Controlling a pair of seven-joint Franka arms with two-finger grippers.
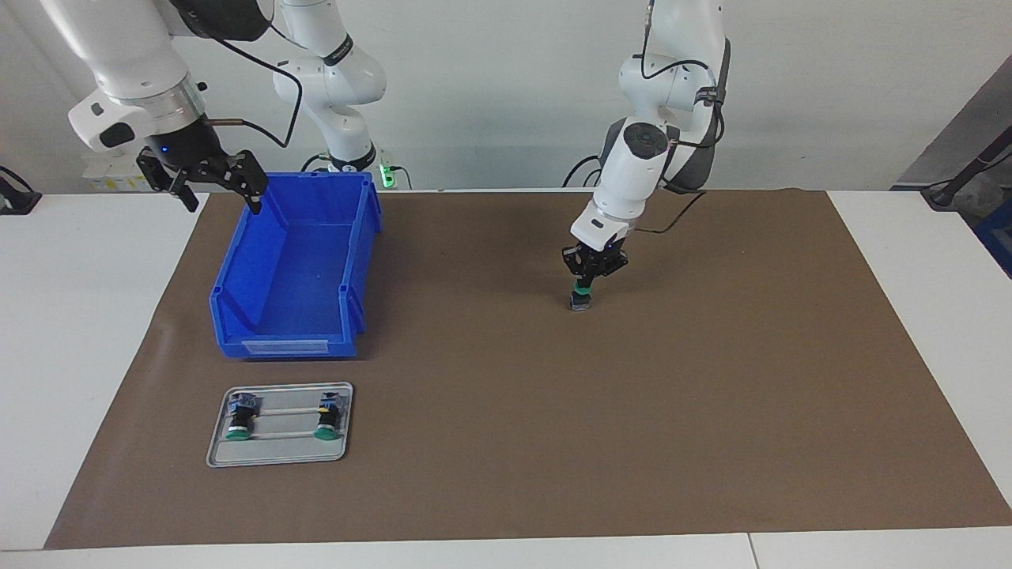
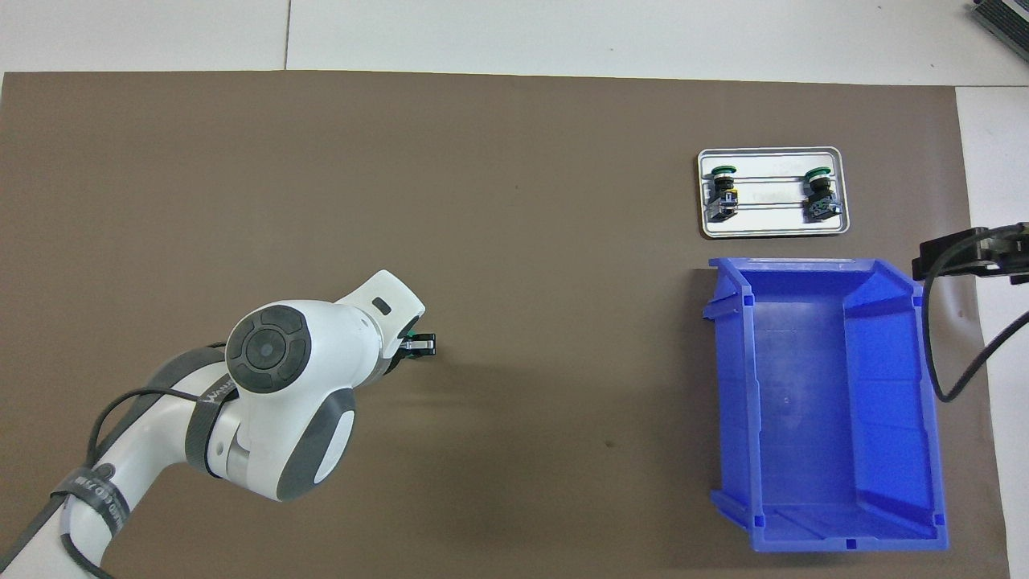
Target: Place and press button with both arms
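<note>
A button with a green cap stands upright on the brown mat, near the middle of the table toward the left arm's end. My left gripper points straight down and is shut on its cap. In the overhead view the left arm's wrist covers most of it; only the left gripper's tip and a sliver of the green button show. My right gripper hangs open and empty over the blue bin's end farthest from the right arm's base, and only part of the right gripper shows in the overhead view.
A blue bin stands empty toward the right arm's end. Farther from the robots than the bin lies a grey metal tray with two more buttons on their sides.
</note>
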